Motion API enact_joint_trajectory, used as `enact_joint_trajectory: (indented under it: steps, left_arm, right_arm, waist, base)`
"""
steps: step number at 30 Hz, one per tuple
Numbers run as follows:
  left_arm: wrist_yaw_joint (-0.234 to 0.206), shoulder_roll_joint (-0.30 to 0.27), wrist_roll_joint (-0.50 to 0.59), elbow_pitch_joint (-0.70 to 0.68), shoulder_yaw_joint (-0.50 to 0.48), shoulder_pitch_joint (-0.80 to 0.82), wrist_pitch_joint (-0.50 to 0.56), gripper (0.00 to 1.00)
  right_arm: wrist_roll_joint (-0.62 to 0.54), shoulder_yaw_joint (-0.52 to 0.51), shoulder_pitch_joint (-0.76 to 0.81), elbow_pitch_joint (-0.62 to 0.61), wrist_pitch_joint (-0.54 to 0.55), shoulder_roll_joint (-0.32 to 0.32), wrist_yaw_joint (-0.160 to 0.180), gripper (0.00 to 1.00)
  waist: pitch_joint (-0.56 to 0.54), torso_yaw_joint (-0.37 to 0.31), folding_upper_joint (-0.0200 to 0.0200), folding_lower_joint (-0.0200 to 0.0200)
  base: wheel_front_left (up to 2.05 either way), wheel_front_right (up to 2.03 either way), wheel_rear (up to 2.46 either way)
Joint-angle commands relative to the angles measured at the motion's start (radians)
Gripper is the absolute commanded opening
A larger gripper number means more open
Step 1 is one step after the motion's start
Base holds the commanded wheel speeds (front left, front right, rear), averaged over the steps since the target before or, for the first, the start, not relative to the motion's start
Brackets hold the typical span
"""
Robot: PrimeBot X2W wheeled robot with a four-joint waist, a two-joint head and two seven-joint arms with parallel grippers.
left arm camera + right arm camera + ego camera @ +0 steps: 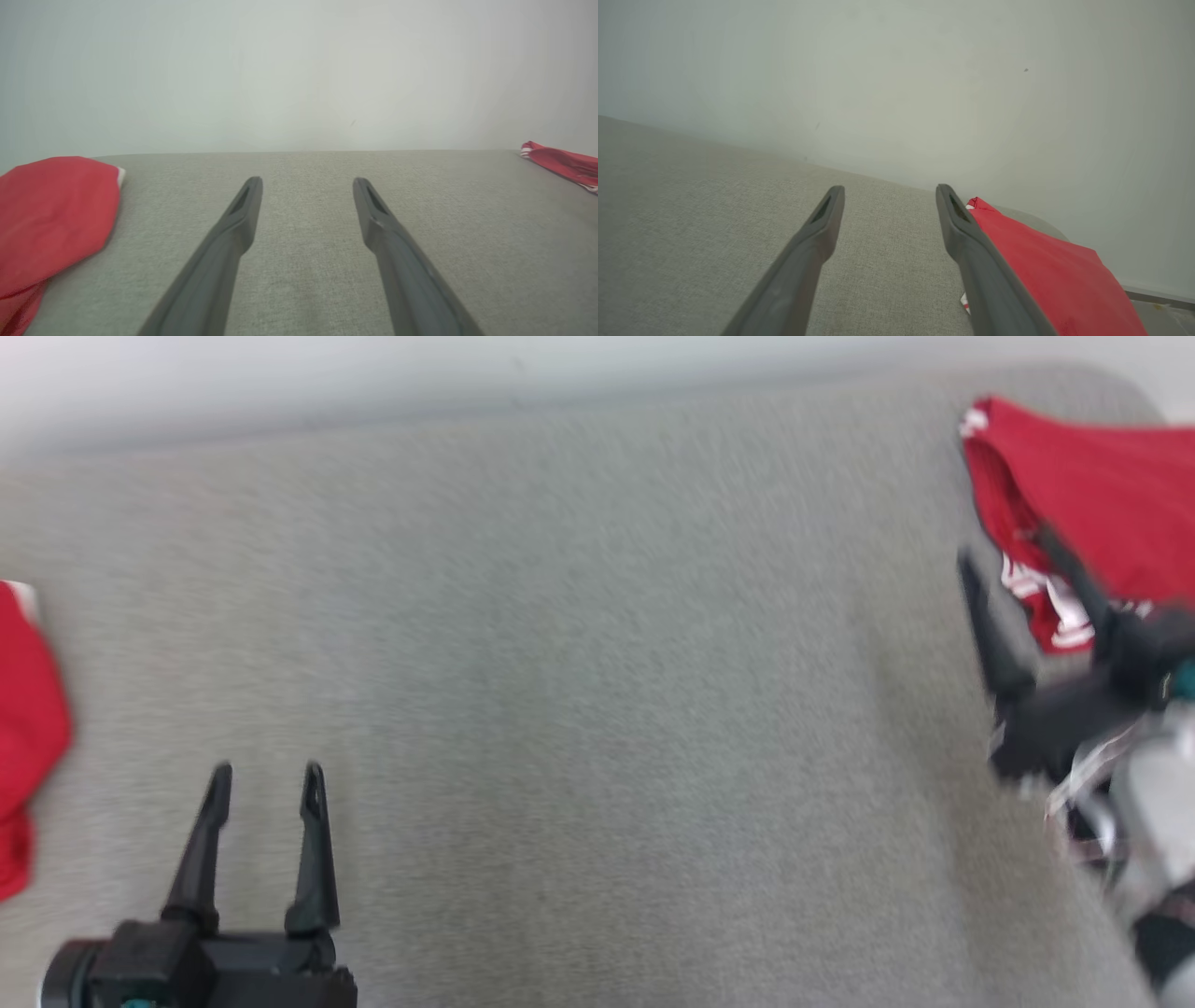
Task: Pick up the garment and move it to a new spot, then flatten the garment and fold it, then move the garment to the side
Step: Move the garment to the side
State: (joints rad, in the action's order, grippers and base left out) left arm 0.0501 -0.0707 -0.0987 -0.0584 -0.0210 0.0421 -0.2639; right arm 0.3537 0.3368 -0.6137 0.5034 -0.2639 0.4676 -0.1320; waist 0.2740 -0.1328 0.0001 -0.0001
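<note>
Two red garments lie on the grey fabric surface (560, 663). One red garment (1092, 485), with white stripes, lies at the far right corner; in the right wrist view this garment (1041, 266) sits just right of my right finger. The other red garment (28, 728) is bunched at the left edge, and the left wrist view has it (51, 219) to the left of my fingers. My left gripper (266, 784) (307, 184) hovers open and empty at the lower left. My right gripper (1006, 555) (889, 193), blurred, stands open beside the striped garment's near edge with nothing between its fingers.
A pale wall (373, 373) runs along the far edge of the surface. The surface's rounded far right corner (1120, 392) lies just behind the striped garment. The striped garment (565, 165) also lies far right in the left wrist view.
</note>
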Motion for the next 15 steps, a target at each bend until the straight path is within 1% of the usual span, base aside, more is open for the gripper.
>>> enact_joint_trajectory:
  steps: [1,6,10,15]
  left_arm:
    - [0.001,0.004,0.0,0.009,-0.001,-0.023,0.0,1.0]
    - [0.013,0.011,0.002,0.037,0.008,-0.068,0.0,1.0]
    - [0.019,0.013,0.005,0.055,0.014,-0.103,0.0,1.0]
    - [0.017,0.015,-0.004,0.073,0.008,-0.12,0.0,1.0]
  right_arm:
    - [-0.013,-0.022,0.056,-0.024,0.0,-0.015,0.003,1.0]
    - [-0.032,-0.124,0.252,-0.109,0.0,-0.073,0.003,1.0]
    - [-0.063,-0.192,0.389,-0.186,0.0,-0.129,0.003,1.0]
    - [-0.103,-0.248,0.524,-0.275,0.0,-0.194,0.003,1.0]
  waist:
    - [-0.126,0.11,-0.0001,0.0001]
    - [-0.209,0.164,-0.0001,0.0001]
    - [-0.262,0.183,-0.0001,0.0001]
    - [-0.294,0.192,-0.0001,0.0001]
  base:
    - [0.0,0.0,0.0]
    - [0.0,0.0,0.0]
    - [0.0,0.0,0.0]
    - [0.0,0.0,0.0]
